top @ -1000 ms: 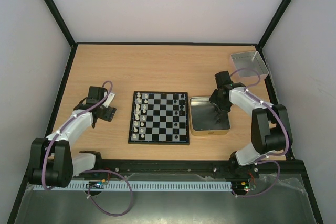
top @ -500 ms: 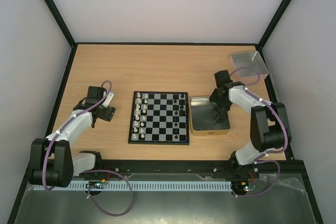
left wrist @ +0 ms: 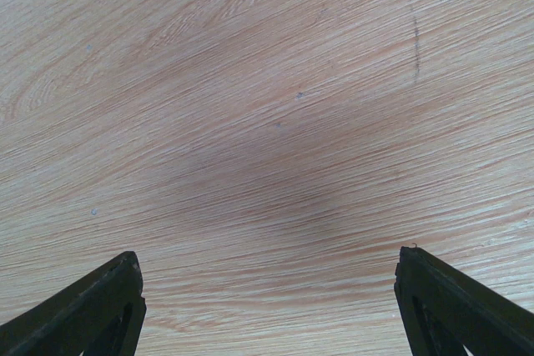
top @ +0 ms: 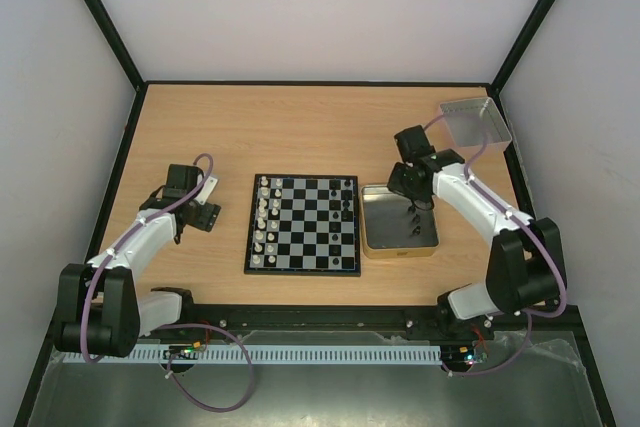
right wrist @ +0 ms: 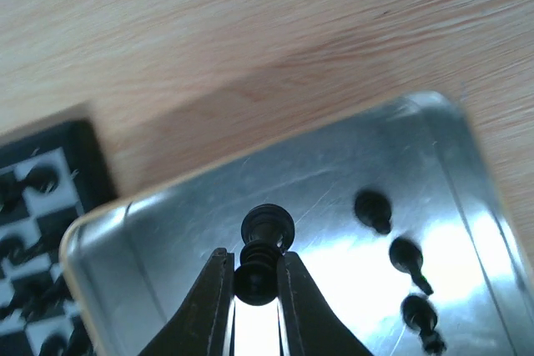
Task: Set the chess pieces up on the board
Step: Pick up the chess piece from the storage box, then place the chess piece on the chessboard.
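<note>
Two columns of whitish chess pieces (top: 264, 222) are seen in the top view along the left edge of the board (top: 310, 229), which lies at the table's centre. About a dozen black pieces (top: 346, 204) are stood on its right edge. The white side is judged largely set up; only a few black pieces are judged outstanding. A gold-tan tin (top: 372, 245) is placed just beside the board on the right, and the right gripper (top: 411, 190) is held over the tin's far end. The left gripper (top: 205, 210) is parked over bare table (top: 200, 127), left of the board. A grey tray (top: 475, 119) is located in the far right corner.

In the left wrist view, the left gripper (left wrist: 267, 306) is shown with its fingers (left wrist: 83, 314) spread wide apart and nothing between them; only wood grain is visible below.

In the right wrist view, the right gripper (right wrist: 255, 277) is clamped on a black chess piece (right wrist: 267, 229), raised above the tin floor (right wrist: 200, 223). Three loose black pieces (right wrist: 406, 256) are lying in the tin to be fetched afterwards. A corner of the board is visible at the left.
</note>
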Robot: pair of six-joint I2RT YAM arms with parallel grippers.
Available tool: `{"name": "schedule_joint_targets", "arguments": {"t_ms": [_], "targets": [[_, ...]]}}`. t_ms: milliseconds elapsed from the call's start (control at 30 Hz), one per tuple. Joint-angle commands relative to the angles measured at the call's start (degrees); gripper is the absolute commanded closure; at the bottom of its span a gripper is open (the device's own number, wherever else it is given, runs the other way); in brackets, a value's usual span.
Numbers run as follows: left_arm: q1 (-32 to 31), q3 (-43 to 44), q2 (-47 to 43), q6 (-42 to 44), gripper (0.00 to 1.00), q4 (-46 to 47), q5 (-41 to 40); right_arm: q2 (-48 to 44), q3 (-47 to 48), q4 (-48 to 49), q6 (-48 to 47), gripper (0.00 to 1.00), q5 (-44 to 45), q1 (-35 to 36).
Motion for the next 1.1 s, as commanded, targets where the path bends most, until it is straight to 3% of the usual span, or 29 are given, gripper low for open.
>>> {"name": "schedule_joint_targets", "arguments": {"t_ms": [0,500,1067], "targets": [[0.36,-0.63,-0.5,-0.17,0.18,0.12,-0.26,-2.85,2.68,-7.91,-1.37,0.91,0.49,5.35],[0.49,-0.65,-0.15,-0.35,0.18,0.19,-0.88,-2.67,6.57,-14.83,0.64,0.91,-3.81,22.83],[1.02,-0.63,-0.19,-0.26,0.17,0.19,-0.63,3.84,5.36,-6.38,3.5,0.91,-5.0,27.54]]}}
